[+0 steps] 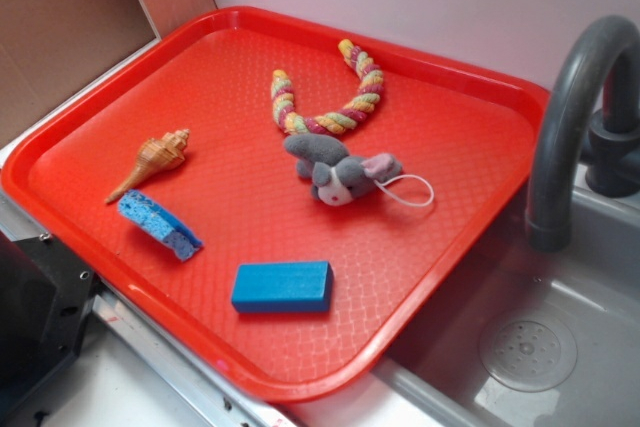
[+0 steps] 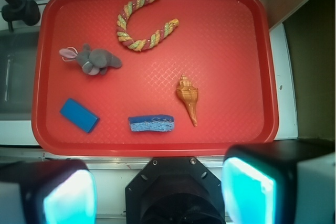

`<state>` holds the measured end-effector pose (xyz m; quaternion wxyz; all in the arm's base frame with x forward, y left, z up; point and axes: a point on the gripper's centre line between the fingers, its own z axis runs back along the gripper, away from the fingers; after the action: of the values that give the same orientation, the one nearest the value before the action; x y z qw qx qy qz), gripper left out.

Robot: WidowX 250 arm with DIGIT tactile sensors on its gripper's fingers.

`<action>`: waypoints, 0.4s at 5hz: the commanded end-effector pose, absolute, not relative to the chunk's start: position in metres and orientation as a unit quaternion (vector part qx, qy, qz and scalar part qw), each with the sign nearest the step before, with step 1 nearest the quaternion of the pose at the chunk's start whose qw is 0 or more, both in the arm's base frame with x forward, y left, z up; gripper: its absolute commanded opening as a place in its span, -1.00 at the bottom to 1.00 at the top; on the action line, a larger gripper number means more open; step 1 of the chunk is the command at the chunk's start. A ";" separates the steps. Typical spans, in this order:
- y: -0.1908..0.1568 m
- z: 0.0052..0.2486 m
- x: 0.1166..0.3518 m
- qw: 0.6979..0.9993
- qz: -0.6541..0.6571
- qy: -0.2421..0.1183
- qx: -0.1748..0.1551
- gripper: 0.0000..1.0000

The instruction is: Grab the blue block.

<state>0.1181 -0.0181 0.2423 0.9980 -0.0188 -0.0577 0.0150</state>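
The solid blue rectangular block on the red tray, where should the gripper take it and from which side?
Come straight down on the solid blue rectangular block, closing across its two long flat sides at mid-length. It lies flat on the red tray, near the edge, with clear space around it; the porous blue sponge sits apart. The gripper looks open and well above.

- tray (image 1: 470, 147): bright red, fine diamond texture
- block (image 1: 283, 287): plain solid blue
- sponge (image 1: 158, 224): blue, speckled paler edge
- shell (image 1: 152, 161): orange-tan, banded
- rope (image 1: 325, 99): twisted yellow, pink and green stripes
- toy mouse (image 1: 340, 171): grey, pink ear
- tap (image 1: 575, 117): dark grey
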 end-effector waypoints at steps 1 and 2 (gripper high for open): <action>-0.018 0.242 0.118 0.998 0.015 -0.058 -0.019 1.00; -0.032 0.234 0.134 0.996 -0.054 -0.074 -0.024 1.00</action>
<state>0.1307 -0.0316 0.2311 0.9963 -0.0265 -0.0664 -0.0470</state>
